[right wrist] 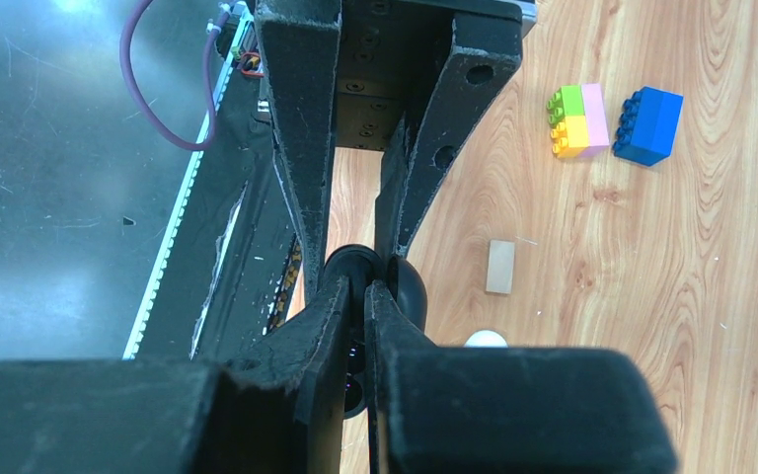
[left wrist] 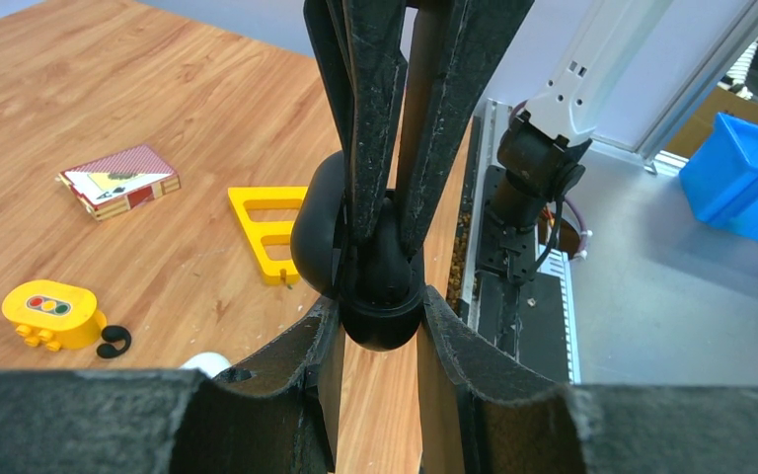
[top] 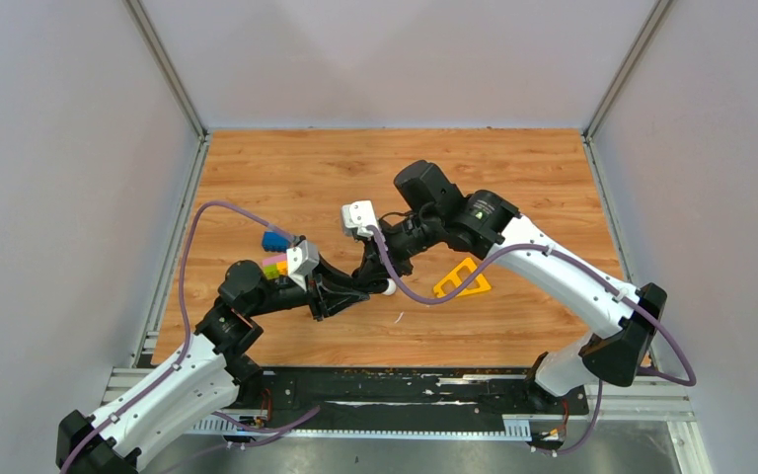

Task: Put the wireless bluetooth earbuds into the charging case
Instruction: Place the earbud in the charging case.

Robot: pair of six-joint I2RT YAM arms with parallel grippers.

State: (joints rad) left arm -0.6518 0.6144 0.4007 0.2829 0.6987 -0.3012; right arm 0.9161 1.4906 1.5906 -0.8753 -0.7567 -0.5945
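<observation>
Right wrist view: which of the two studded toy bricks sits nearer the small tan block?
The green, yellow and pink studded plastic brick; the solid blue brick lies beyond it, farther from the small tan block.

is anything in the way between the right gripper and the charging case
Nothing visible does. The left gripper holds the black case, and the right gripper has its nearly closed fingertips right at it. Whether they pinch a bud is hidden.

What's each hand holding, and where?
Left hand clamps the black charging case across its body. Right hand pinches over it; whether it holds anything can't be told.
</observation>
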